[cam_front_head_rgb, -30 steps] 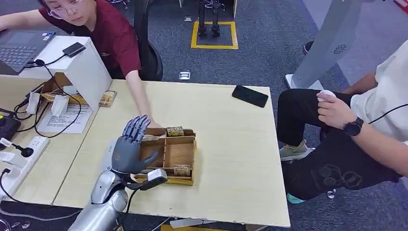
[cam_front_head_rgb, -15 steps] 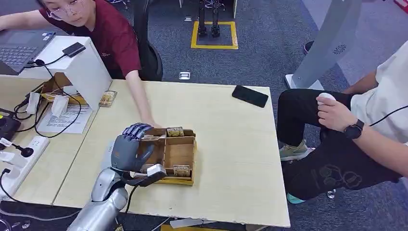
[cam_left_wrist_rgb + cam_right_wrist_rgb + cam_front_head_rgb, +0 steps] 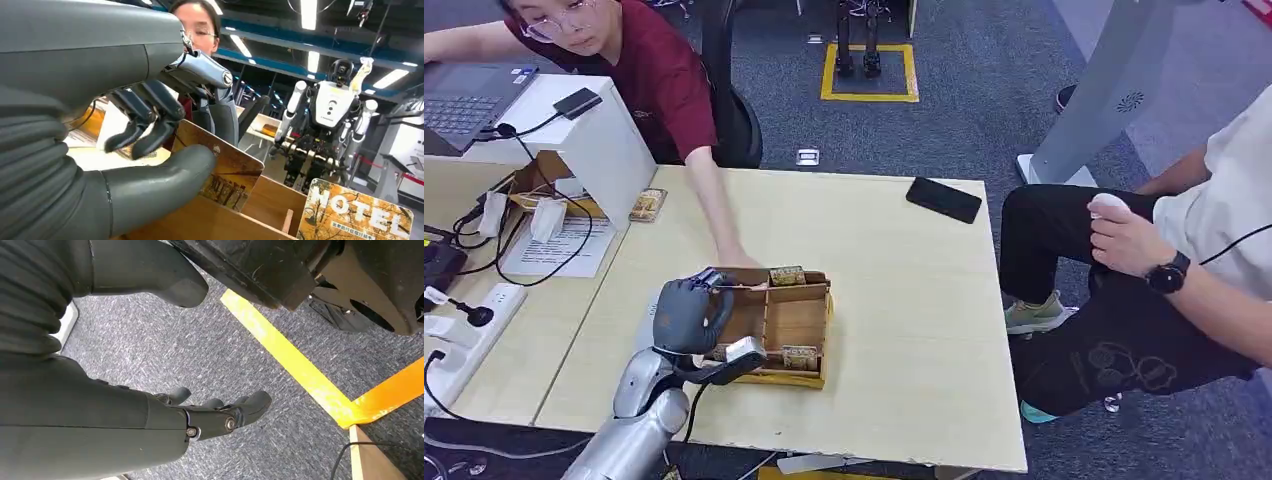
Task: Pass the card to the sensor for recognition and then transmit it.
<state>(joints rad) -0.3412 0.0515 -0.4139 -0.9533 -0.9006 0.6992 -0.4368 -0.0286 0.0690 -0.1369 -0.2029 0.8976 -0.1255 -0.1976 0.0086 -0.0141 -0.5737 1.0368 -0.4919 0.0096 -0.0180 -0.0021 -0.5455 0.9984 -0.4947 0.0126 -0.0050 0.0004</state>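
Grey and curled, the left hand (image 3: 686, 315) sits over the left end of a compartmented wooden box (image 3: 796, 320) on the pale wood desk (image 3: 904, 330). In the left wrist view its thumb (image 3: 165, 175) lies against the face of an upright card (image 3: 227, 172) standing in the box while the dark fingers (image 3: 150, 117) bend down over the card's top edge; whether they actually clamp it cannot be told. A second card printed "MOTEL" (image 3: 357, 212) stands in a neighbouring compartment. A person in a dark red shirt (image 3: 659, 75) reaches an arm to the box's far edge, just beside the robot's hand. A black phone (image 3: 943, 199) lies well apart near the desk's far right edge. The right hand (image 3: 220, 415) hangs over grey carpet (image 3: 150, 350) crossed by yellow tape (image 3: 295, 370), fingers loosely apart and holding nothing. A seated person in a white shirt (image 3: 1234, 190) is at the right.
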